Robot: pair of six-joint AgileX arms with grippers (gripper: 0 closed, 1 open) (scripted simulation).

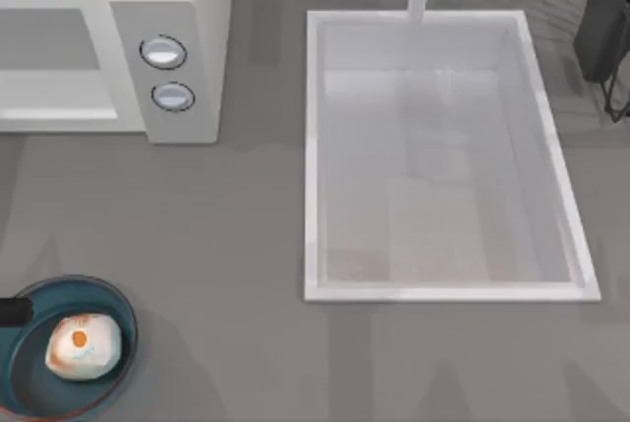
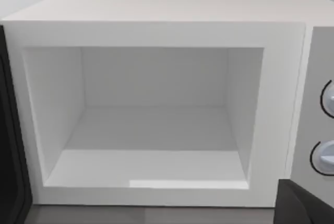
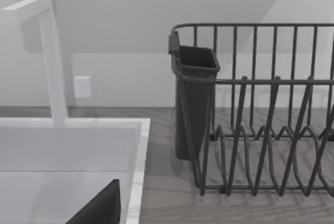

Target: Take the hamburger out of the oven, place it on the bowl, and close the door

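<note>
Hamburger (image 1: pixel 83 347) sits in the bowl (image 1: pixel 30 319) — placing looks finished; oven (image 2: pixel 156 28) cavity gapes empty, door unshut. Either end effector's opening — cannot tell.

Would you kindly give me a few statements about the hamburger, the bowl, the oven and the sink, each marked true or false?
1. The hamburger lies in the bowl. True.
2. The oven cavity holds a second hamburger. False: the left wrist view shows the cavity bare.
3. The bowl stands near the table's front left corner in the top view. True.
4. The sink is to the left of the oven. False: it lies to the oven's right.
5. The oven's opening is uncovered. True: the cavity is open to the left wrist view.
6. The dish rack is full of plates. False: nothing stands between its bars.
</note>
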